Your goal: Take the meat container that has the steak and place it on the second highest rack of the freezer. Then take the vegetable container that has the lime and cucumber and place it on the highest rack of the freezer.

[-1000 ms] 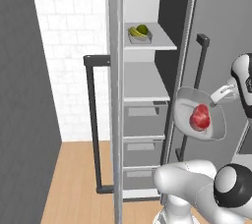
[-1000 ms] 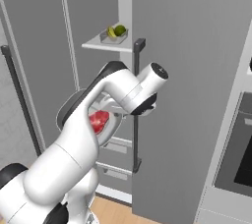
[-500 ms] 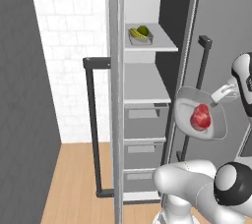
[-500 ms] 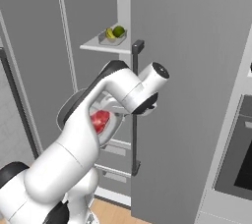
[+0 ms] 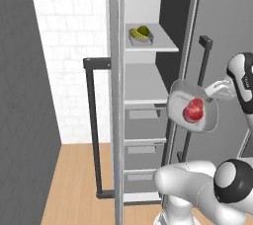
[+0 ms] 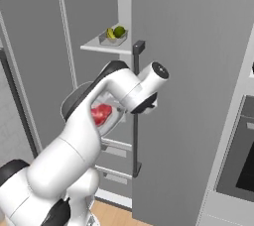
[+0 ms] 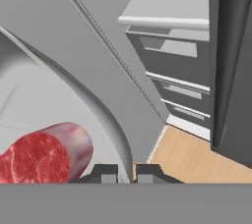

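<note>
The meat container (image 5: 193,106) is pinched by its rim in the gripper (image 7: 126,170), whose 2 fingers are clamped tight on the edge. It hangs tilted in the air in front of the open freezer (image 5: 148,86), with the steak (image 5: 193,110) inside. Past it, the vegetable container (image 5: 140,35) with the lime (image 5: 143,30) and cucumber (image 5: 135,33) sits on an upper shelf (image 5: 157,45), above the drawers (image 5: 143,115).

- White brick wall (image 5: 69,46) stands behind at the left.
- Wooden floor (image 5: 74,184) runs along the bottom.
- Black oven (image 6: 238,155) sits at the right edge.
</note>
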{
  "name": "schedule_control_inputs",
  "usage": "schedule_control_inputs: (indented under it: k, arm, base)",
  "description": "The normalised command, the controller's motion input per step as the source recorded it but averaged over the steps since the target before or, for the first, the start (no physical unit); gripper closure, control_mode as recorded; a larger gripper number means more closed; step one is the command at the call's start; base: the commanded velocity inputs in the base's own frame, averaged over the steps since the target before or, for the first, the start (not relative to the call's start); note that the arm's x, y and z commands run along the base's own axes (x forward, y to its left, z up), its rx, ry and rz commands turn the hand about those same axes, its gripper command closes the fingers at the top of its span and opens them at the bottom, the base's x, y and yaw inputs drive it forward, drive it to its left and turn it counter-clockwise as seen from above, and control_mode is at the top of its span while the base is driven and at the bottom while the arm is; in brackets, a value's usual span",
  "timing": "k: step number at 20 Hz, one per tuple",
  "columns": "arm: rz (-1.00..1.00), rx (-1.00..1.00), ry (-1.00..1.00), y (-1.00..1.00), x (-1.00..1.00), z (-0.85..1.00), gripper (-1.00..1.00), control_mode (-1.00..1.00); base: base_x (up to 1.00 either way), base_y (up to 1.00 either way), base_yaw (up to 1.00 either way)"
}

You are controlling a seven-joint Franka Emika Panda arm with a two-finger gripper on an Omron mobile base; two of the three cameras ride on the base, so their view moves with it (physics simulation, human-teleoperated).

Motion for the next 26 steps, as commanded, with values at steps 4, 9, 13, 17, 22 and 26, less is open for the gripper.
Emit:
schedule_control_inputs:
  k: [4,9,13,17,22,26]
  arm:
    - [-0.44,0.12,0.06,0.34,0.54,-0.04,1.0,-1.0]
    - [-0.44,0.02,0.13,0.18,0.5,-0.04,1.0,-1.0]
    - [-0.41,0.06,0.28,0.16,0.28,-0.14,1.0,-1.0]
    - [-0.4,0.03,0.1,0.35,0.06,-0.3,1.0,-1.0]
    - [-0.43,0.01,0.0,0.4,0.15,-0.34,1.0,-1.0]
    - [-0.44,0.0,0.0,0.44,0.2,-0.3,1.0,-1.0]
  base:
    - [0.0,0.0,0.0]
    - [0.0,0.0,0.0]
    - [0.0,0.0,0.0]
    - [0.0,0.0,0.0]
    - [0.0,0.0,0.0]
    - [0.0,0.0,0.0]
